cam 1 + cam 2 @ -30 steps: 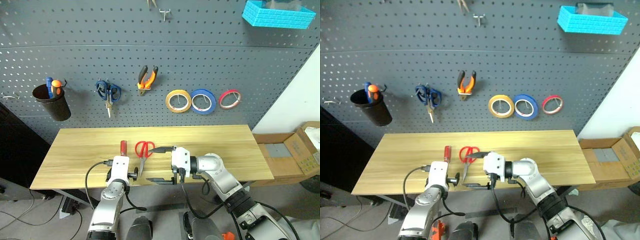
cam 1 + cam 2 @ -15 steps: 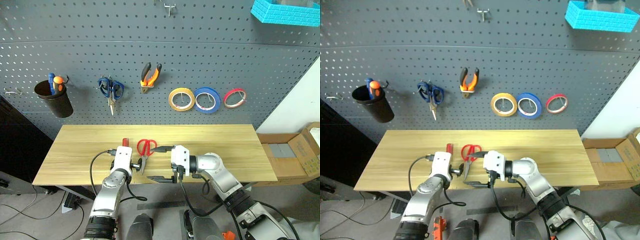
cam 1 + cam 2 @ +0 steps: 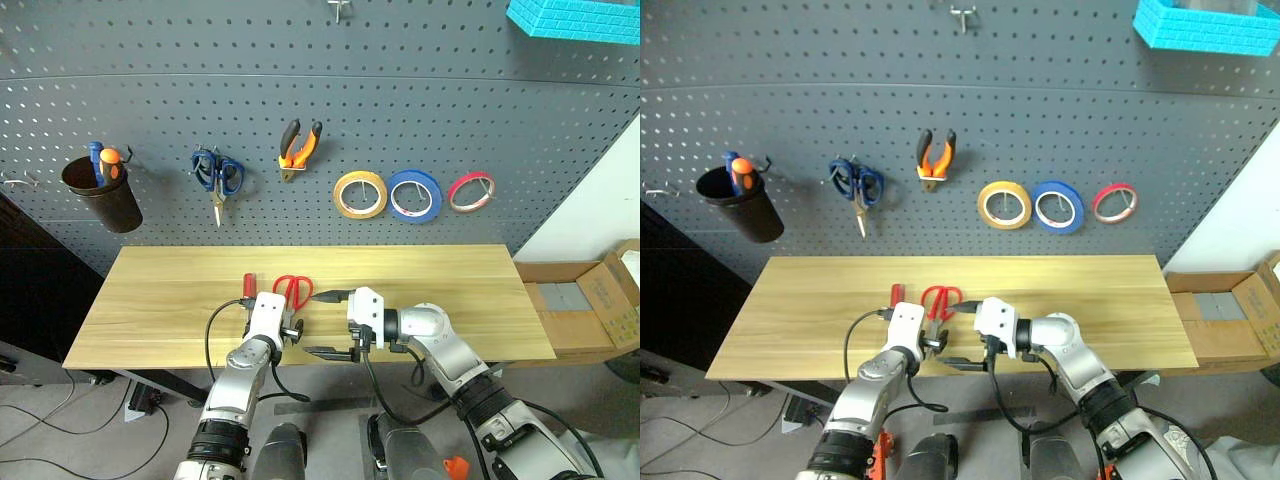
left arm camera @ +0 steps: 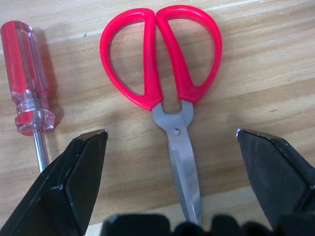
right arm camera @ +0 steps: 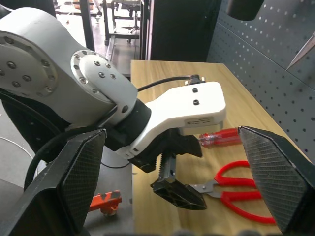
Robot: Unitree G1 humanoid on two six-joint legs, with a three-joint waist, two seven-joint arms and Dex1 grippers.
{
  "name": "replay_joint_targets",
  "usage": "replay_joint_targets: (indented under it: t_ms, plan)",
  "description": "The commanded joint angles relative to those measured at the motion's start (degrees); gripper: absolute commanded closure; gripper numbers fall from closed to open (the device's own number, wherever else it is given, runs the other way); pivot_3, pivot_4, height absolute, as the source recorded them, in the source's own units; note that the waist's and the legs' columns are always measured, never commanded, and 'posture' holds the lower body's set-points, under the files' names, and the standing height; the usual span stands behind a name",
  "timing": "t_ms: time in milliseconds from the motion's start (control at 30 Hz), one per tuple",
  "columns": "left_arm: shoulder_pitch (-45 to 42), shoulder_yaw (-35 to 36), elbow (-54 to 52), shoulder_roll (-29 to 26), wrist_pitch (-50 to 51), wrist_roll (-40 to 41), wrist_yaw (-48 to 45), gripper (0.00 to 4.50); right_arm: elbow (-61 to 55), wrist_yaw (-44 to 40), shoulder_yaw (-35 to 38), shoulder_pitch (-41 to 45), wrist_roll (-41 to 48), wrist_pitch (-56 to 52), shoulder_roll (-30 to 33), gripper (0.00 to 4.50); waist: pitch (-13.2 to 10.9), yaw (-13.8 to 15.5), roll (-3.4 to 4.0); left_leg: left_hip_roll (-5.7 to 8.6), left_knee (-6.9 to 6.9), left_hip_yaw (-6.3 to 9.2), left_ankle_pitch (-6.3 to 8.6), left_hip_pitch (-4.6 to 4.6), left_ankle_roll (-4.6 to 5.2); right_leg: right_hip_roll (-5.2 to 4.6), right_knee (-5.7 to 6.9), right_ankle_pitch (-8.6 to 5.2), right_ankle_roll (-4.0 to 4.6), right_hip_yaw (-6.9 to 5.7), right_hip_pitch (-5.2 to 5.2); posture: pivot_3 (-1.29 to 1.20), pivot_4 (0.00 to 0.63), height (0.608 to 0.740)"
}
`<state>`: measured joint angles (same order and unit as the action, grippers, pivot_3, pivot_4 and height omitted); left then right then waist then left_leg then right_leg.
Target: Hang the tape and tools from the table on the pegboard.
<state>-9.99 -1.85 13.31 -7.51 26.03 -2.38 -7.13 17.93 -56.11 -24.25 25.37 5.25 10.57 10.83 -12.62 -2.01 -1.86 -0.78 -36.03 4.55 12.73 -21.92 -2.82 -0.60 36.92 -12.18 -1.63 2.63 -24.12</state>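
Observation:
Red-handled scissors lie on the table near its front edge, blades toward me. A small red-handled screwdriver lies just left of them. My left gripper hovers open over the scissors' blades, one finger on each side, with the screwdriver beside one finger. My right gripper stands open just right of the scissors, pointing left at the left hand, with nothing between its fingers. On the pegboard hang the yellow tape and the orange-and-black pliers.
Blue scissors, a blue tape roll, a red-pink roll and a black cup with tools hang on the board. A blue bin sits high at the right. Cardboard boxes stand right of the table.
My left gripper has moved forward and a little right, from the table's front edge to over the scissors' blades. The right gripper has stayed put. The camera has shifted slightly.

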Motion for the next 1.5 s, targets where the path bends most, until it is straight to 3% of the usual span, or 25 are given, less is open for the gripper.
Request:
replay_joint_targets:
  t_ms: [33, 167, 433, 500, 833, 1233, 1400, 1500]
  plan:
    - [-0.68, -0.14, -1.35, -0.63, 2.06, -1.13, 1.13, 0.0, -0.3, 0.4, 0.59, 0.96, -0.07, 0.31, -1.0, 0.03, -0.28, 0.03, -0.03, 0.0, 0.0, 0.0, 0.0, 0.0, 0.0, 0.0, 0.0, 0.0, 0.0, -0.01, 0.0, 0.02, 0.236, 0.74]
    - [-0.9, -0.13, -2.15, -1.03, 5.48, -0.5, 0.03, 0.88, 0.47, 0.22, 0.54, 1.41, -0.29, 0.72, -1.58, 0.0, -0.69, 0.08, -0.02, 0.0, 0.0, 0.02, 0.0, -0.04, 0.0, 0.0, -0.02, -0.01, -0.02, -0.01, -0.01, 0.02, 0.247, 0.74]
    - [-2.42, -0.31, -1.53, -1.48, 7.3, 0.11, -1.45, 3.71, 1.59, 0.03, 0.76, 2.28, -0.23, 0.88, -1.7, 0.0, -1.47, 0.04, 0.05, 0.0, 0.01, 0.03, 0.0, -0.04, -0.01, -0.01, -0.02, -0.02, -0.01, -0.02, -0.02, 0.02, 0.26, 0.74]
    - [-2.79, -0.29, -1.46, -1.47, 7.56, 0.05, -1.41, 4.24, 1.7, 0.04, 0.81, 2.38, -0.22, 0.88, -1.72, 0.0, -1.68, 0.05, 0.03, 0.0, 0.01, 0.03, 0.0, -0.04, -0.01, -0.01, -0.02, -0.02, -0.01, -0.02, -0.02, 0.02, 0.26, 0.74]
    - [-1.13, 2.0, -7.74, -2.48, 3.9, 0.47, -0.21, 4.24, 1.09, 0.54, 1.82, 2.6, 0.54, 0.87, -2.14, 0.0, -1.78, 0.08, 0.03, -0.02, 0.07, 0.07, 0.07, -0.15, -0.12, -0.01, -0.04, 0.08, -0.33, -0.08, -0.12, 0.05, 0.205, 0.74]
    - [18.99, 3.63, -46.16, -5.91, -0.21, -2.76, 0.69, 4.24, -19.77, 7.68, 7.15, -2.21, 6.75, -15.11, -1.64, 0.0, -0.2, 0.74, -0.1, 0.06, 0.06, 0.15, 0.14, -0.69, -0.27, -0.22, -0.1, 0.06, -0.36, -0.21, -0.5, 0.1, 0.09, 0.74]
    - [23.94, 8.16, -53.0, -4.25, -2.52, -1.74, 2.21, 4.24, -26.7, 11.89, 7.78, -2.02, 8.49, -21.15, -3.15, 0.0, 1.68, 0.97, -0.19, 0.07, 0.04, 0.09, 0.14, -0.67, -0.27, -0.22, -0.12, -0.12, -0.09, -0.22, -0.52, 0.13, 0.054, 0.74]
    - [22.45, 13.16, -54.07, -5.09, -3.39, -1.12, 2.56, 4.24, -25.75, 13.67, 8.27, -0.16, 8.79, -22.23, -4.78, 0.0, 2.71, 1.2, -0.29, 0.05, 0.02, 0.1, 0.13, -0.59, -0.26, -0.2, -0.09, -0.14, -0.04, -0.26, -0.49, 0.15, 0.041, 0.74]
